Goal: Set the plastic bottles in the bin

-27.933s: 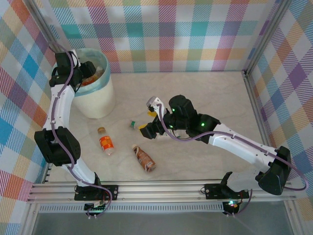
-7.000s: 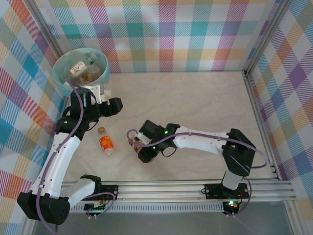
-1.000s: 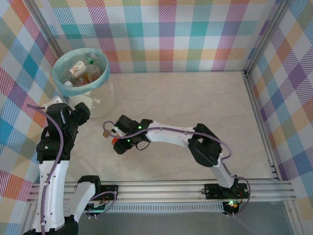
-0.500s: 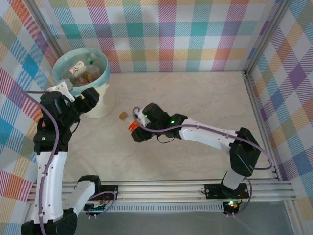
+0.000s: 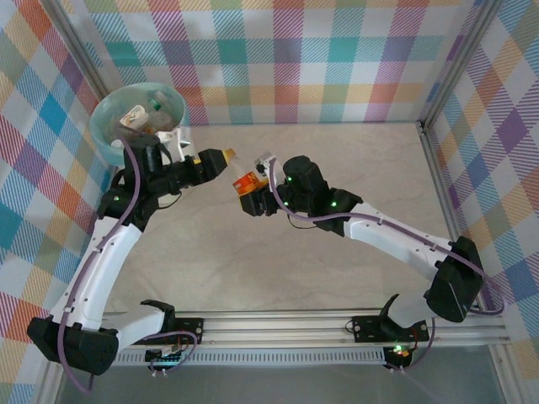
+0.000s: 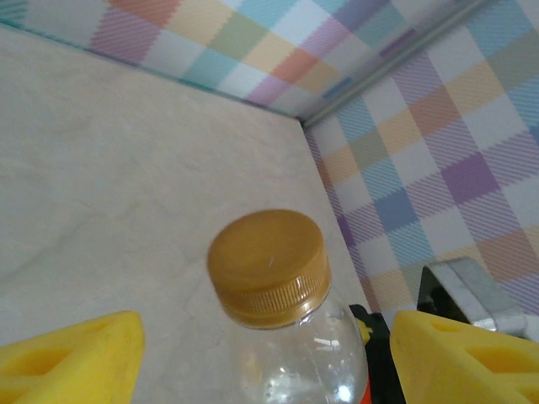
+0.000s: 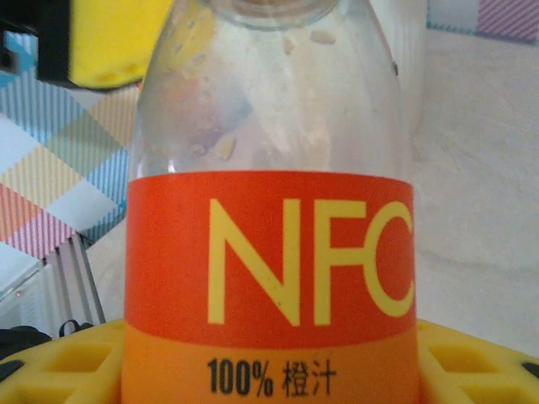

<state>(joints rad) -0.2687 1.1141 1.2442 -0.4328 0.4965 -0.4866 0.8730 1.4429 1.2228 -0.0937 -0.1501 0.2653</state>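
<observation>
Just right of the bin (image 5: 99, 141), at the far left of the table (image 5: 354, 278), the plastic bottle (image 5: 245, 179) is hanging above the surface between your two arms. It is showing a clear body with bits of pulp sticking to the inside, a gold-brown screw cap (image 6: 268, 268) and an orange-red label (image 7: 269, 252) reading NFC in yellow. Your right gripper (image 5: 255, 192) is clamping it around the labelled lower part, with yellow pads pressing on both sides. The bottle is lying tilted, its cap pointing left toward the bin. Your left gripper (image 5: 206, 162) is reaching in from the bin side. Its yellow fingers (image 6: 72, 358) are standing wide, one on each side of the neck, and in the left wrist view they are not touching the plastic.

Open tabletop is stretching from the bottle to the right and toward you, out to the metal rail (image 5: 278, 324) at the near edge and the checked walls (image 5: 337, 50) at the far and right sides. The bin is sitting tight in the far left corner, close against those walls, with other bottles (image 5: 137, 116) lying inside its blue-green liner. Seen from above, your left arm's wrist is overlapping the bin's near right rim, so it is standing between the held bottle and the bin's mouth.
</observation>
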